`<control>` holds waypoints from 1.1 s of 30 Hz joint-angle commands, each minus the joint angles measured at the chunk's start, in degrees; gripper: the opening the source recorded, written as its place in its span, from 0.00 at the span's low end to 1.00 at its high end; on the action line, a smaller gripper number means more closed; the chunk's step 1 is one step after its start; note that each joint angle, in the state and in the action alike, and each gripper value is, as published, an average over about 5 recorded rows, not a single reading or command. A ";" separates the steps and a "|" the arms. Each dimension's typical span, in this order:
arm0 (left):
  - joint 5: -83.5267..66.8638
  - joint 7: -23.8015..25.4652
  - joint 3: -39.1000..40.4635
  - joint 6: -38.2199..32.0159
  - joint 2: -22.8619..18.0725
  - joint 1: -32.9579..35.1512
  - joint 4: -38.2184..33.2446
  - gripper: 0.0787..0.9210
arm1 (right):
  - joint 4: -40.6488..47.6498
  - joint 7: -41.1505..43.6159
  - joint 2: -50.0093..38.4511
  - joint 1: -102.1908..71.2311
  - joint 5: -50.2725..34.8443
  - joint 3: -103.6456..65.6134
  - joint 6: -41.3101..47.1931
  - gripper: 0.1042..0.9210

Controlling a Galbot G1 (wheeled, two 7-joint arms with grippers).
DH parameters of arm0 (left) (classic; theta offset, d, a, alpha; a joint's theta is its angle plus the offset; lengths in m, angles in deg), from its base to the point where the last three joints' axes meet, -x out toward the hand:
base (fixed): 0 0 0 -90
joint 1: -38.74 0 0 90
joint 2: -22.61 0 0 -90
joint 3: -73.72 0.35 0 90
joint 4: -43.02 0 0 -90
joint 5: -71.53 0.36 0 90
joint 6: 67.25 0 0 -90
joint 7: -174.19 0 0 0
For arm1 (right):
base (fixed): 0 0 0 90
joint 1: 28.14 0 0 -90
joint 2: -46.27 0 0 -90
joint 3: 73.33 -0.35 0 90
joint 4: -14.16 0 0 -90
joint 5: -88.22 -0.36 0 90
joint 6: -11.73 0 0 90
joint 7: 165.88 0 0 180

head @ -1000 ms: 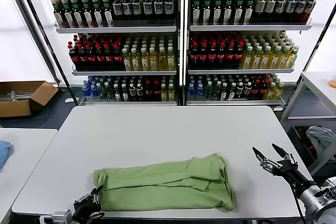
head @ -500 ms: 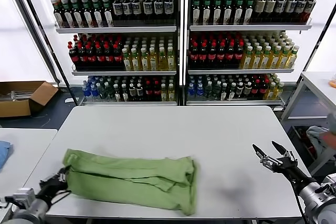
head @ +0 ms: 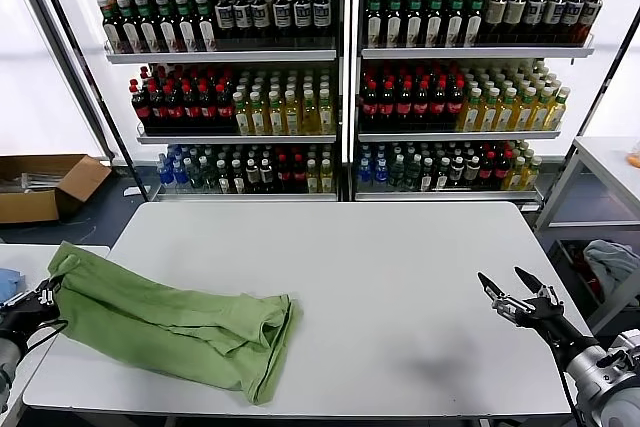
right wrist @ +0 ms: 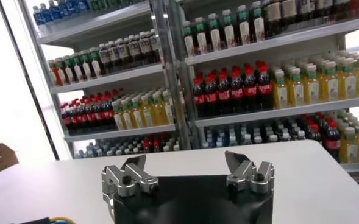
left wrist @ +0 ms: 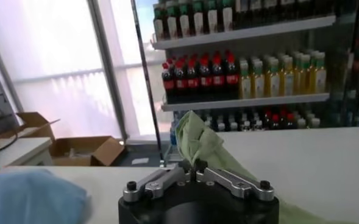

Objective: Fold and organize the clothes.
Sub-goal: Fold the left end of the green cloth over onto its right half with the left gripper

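Shirt (head: 170,322), folded, lies across the table's (head: 380,277) left edge, one end pinched by the left end effector (head: 38,297), likely for setting aside; right end effector (head: 512,294) hovers wide, empty.

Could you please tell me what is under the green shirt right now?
The white table lies under most of the shirt; its end is lifted off the edge by the shut left gripper. Anything beneath the fabric is hidden.
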 commanded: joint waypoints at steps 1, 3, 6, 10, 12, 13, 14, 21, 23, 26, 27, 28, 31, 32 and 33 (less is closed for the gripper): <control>-1.13 -0.85 7.32 1.89 -6.66 -0.73 -16.54 0.02 | -0.72 -0.13 0.62 -0.49 0.48 -0.35 0.03 0.88; -0.59 -1.03 10.21 2.14 -8.12 -0.38 -18.69 0.02 | -0.94 -0.12 0.90 -0.66 0.63 -0.40 0.03 0.88; 1.11 -1.01 14.56 2.07 -9.69 0.29 -20.47 0.02 | -1.07 -0.05 1.37 -1.03 1.02 -0.47 0.01 0.88; 3.20 -0.95 20.23 2.01 -11.35 0.16 -20.82 0.02 | -1.09 0.06 2.07 -1.51 1.70 -0.45 -0.07 0.88; 4.03 -0.96 23.24 2.08 -12.12 -0.15 -20.57 0.02 | -1.21 0.08 2.33 -1.70 1.93 -0.47 -0.08 0.88; 4.80 -0.90 24.81 2.12 -12.53 -0.26 -20.32 0.02 | -1.28 0.09 2.44 -1.77 2.03 -0.50 -0.08 0.88; 5.55 -0.78 26.20 2.15 -12.94 -0.32 -20.04 0.02 | -1.34 0.09 2.51 -1.82 2.10 -0.54 -0.08 0.88; 13.17 0.73 36.69 2.49 -15.80 -0.36 -16.64 0.02 | -1.98 0.20 3.04 -2.63 2.44 -1.26 0.00 0.88; 14.25 0.59 38.98 2.85 -16.94 -0.60 -15.58 0.02 | -2.11 0.24 3.35 -2.85 2.57 -1.48 0.02 0.88; 16.92 -0.53 41.64 3.87 -18.57 -1.25 -13.96 0.02 | -2.33 0.39 4.00 -3.14 2.97 -1.75 0.04 0.88; 17.67 -1.05 42.39 4.19 -19.06 -1.49 -13.56 0.04 | -2.48 0.44 4.29 -3.25 3.08 -1.83 0.05 0.88; 18.09 -1.58 43.07 4.44 -19.53 -1.74 -13.26 0.06 | -2.67 0.48 4.61 -3.36 3.19 -1.90 0.06 0.88; 18.19 -2.55 44.28 4.65 -20.59 -2.12 -13.21 0.16 | -3.26 0.60 5.49 -3.73 3.49 -1.95 0.11 0.88; 17.89 -2.70 44.40 4.63 -20.76 -2.07 -13.73 0.19 | -3.39 0.64 5.70 -3.83 3.63 -1.92 0.12 0.88; 17.43 -2.81 44.38 4.62 -20.81 -1.89 -14.52 0.22 | -3.49 0.68 5.86 -3.89 3.76 -1.87 0.11 0.88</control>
